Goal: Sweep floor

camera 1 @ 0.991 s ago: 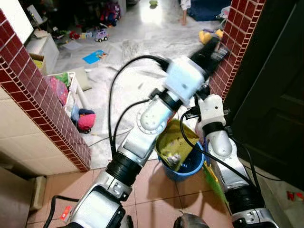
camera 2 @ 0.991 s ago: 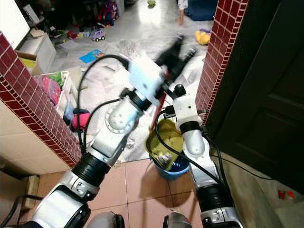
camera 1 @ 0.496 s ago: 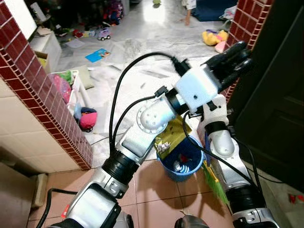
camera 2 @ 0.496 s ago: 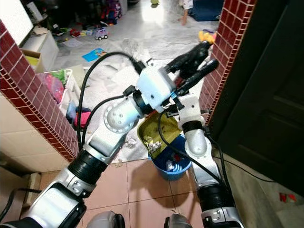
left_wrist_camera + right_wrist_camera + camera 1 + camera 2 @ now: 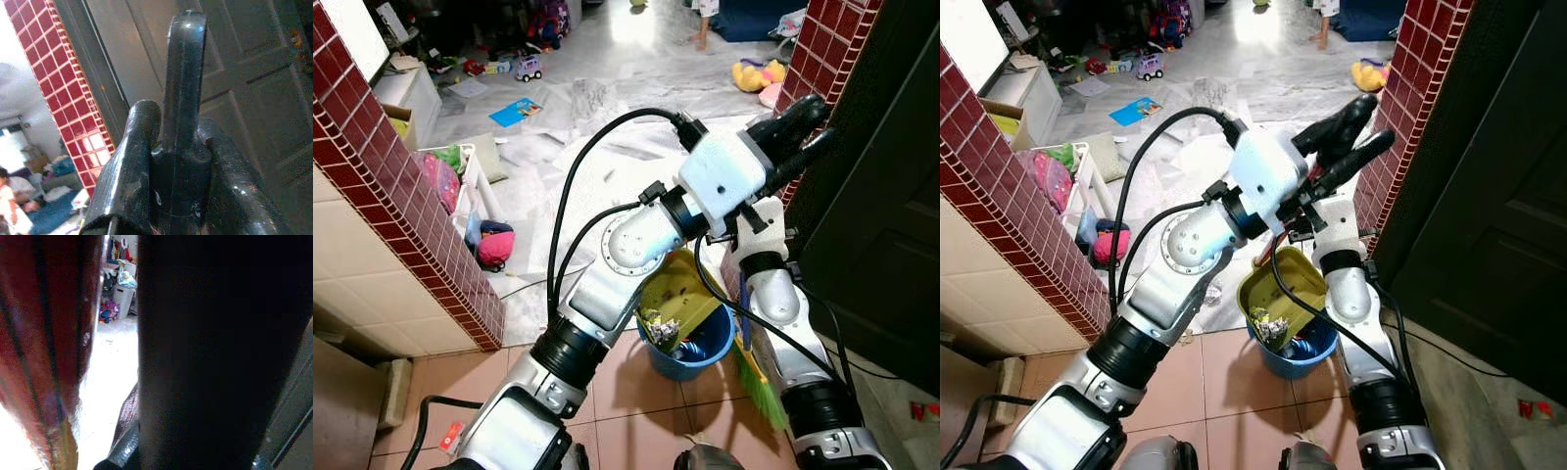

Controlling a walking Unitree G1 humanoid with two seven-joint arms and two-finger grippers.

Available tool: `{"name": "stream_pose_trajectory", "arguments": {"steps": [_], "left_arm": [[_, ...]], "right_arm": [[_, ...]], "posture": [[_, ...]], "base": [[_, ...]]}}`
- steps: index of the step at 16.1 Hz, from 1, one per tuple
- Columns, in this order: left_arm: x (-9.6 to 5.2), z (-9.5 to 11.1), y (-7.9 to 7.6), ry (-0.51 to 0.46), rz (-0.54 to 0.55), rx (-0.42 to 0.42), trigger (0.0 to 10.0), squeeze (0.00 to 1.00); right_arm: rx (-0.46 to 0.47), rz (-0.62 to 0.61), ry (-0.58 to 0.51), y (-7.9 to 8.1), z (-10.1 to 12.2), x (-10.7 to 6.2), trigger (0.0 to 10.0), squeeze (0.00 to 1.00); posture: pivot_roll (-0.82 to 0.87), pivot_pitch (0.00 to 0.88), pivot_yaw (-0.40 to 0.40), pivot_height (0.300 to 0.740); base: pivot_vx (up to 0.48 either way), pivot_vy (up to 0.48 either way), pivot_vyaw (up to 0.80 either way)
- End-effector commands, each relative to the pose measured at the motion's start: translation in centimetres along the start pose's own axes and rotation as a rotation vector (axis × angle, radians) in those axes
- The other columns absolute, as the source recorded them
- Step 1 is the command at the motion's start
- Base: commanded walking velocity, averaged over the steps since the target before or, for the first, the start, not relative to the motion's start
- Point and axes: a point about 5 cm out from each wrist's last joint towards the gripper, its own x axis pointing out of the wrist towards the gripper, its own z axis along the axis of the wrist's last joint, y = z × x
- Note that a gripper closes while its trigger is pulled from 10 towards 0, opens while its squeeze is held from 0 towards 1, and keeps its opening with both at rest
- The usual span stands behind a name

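Note:
A yellow-green dustpan point(image 5: 680, 294) hangs tilted over a blue bucket point(image 5: 705, 345), with litter bunched at its low lip. My left arm crosses in front. Its gripper point(image 5: 795, 132) is up beside the brick pillar, and in the left wrist view its fingers point(image 5: 129, 166) hold nothing. A thin red shaft point(image 5: 1265, 253) runs from the pan up toward my right gripper. The broom's green bristles point(image 5: 759, 380) hang by my right forearm. The right gripper is hidden behind the left wrist; its wrist view has a red shaft point(image 5: 46, 347) against a dark finger point(image 5: 205, 352).
A red-tiled brick wall point(image 5: 406, 206) stands on the left and a brick pillar point(image 5: 827, 49) with a dark door point(image 5: 891, 196) on the right. Beyond lie white floor sheeting point(image 5: 578, 147), a toy basket point(image 5: 445, 181), scattered toys point(image 5: 527, 69) and a person's foot point(image 5: 702, 41).
The left gripper swung right toward the pillar. The dustpan tipped steeply over the bucket, then came back to a shallower tilt with litter still at its lip.

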Motion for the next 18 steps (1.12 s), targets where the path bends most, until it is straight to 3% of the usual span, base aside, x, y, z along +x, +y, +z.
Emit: {"name": "stream_pose_trajectory", "arguments": {"steps": [1, 2, 3, 4, 5, 6, 8, 9, 10, 11, 13, 15, 16, 18], "left_arm": [[0.5, 0.6, 0.0, -0.031, -0.008, 0.123, 10.0, 0.00], [0.5, 0.7, 0.1, -0.029, -0.024, 0.096, 10.0, 0.00], [0.7, 0.9, 0.2, -0.037, -0.004, 0.005, 10.0, 0.00], [0.8, 1.4, 0.4, -0.066, 0.009, 0.104, 10.0, 0.00], [0.9, 1.0, 0.7, -0.049, 0.061, -0.083, 10.0, 0.00], [1.0, 0.8, 0.6, -0.038, 0.072, -0.180, 10.0, 0.00], [1.0, 1.1, 0.5, -0.057, 0.061, 0.075, 10.0, 0.00], [0.8, 1.6, 0.0, -0.113, 0.018, 0.158, 10.0, 0.00], [0.5, 2.0, -0.9, -0.159, -0.037, 0.310, 10.0, 0.00], [0.4, 2.1, -1.0, -0.180, -0.013, 0.256, 10.0, 0.00], [0.7, 2.1, -0.3, -0.160, 0.030, 0.241, 10.0, 0.00], [1.1, 2.0, 1.2, -0.139, 0.126, 0.118, 10.0, 0.00], [1.2, 2.7, 2.4, -0.150, 0.192, 0.112, 10.0, 0.00], [0.6, 5.1, 7.1, -0.213, 0.415, 0.213, 10.0, 0.00]], "right_arm": [[-0.034, 0.038, -0.104, 0.8, 2.1, 0.8, 10.0, 0.00], [-0.044, 0.034, -0.097, 0.8, 1.9, 0.7, 10.0, 0.00], [-0.048, 0.029, -0.087, 0.7, 1.6, 0.7, 10.0, 0.00], [-0.060, 0.020, -0.087, 0.6, 1.6, 0.8, 10.0, 0.00], [-0.063, 0.017, -0.081, 0.5, 1.5, 0.8, 10.0, 0.00], [-0.069, 0.016, -0.080, 0.5, 1.4, 0.8, 10.0, 0.00], [-0.105, -0.010, -0.055, -0.5, 0.6, 0.4, 10.0, 0.00], [-0.147, -0.030, -0.037, -1.3, 0.0, 0.0, 10.0, 0.00], [-0.156, -0.033, -0.018, -2.0, -0.5, -0.4, 10.0, 0.00], [-0.170, -0.037, -0.001, -2.5, -1.0, -0.8, 10.0, 0.00], [-0.179, -0.044, 0.011, -3.1, -1.4, -1.3, 10.0, 0.00], [-0.167, -0.045, 0.012, -2.8, -1.4, -1.3, 10.0, 0.00], [-0.155, -0.034, 0.010, -2.4, -1.4, -1.3, 10.0, 0.00], [-0.139, 0.003, 0.007, -1.6, -1.5, -1.4, 10.0, 0.00]], "posture": [[-0.09, 0.000, 0.068, 0.740], [-0.09, 0.000, 0.068, 0.740], [-0.09, 0.000, 0.067, 0.740], [-0.09, 0.000, 0.067, 0.740], [-0.09, 0.000, 0.067, 0.740], [-0.09, 0.000, 0.067, 0.740], [-0.09, 0.000, 0.066, 0.740], [-0.10, 0.000, 0.064, 0.740], [-0.10, 0.000, 0.064, 0.740], [-0.10, 0.000, 0.067, 0.740], [-0.11, 0.000, 0.080, 0.740], [-0.12, 0.000, 0.084, 0.740], [-0.12, 0.000, 0.082, 0.740], [-0.10, 0.000, 0.071, 0.740]], "base": [[0.000, 0.000, 0.00], [0.000, 0.000, 0.00], [0.000, 0.000, 0.00], [0.000, 0.000, 0.00], [0.000, 0.000, 0.00], [0.000, 0.000, 0.00], [0.000, 0.000, 0.00], [0.000, 0.000, 0.00], [0.000, 0.000, 0.00], [0.000, 0.000, 0.00], [0.000, 0.000, 0.00], [0.000, 0.000, 0.00], [0.000, 0.000, 0.00], [0.000, 0.000, 0.00]]}}
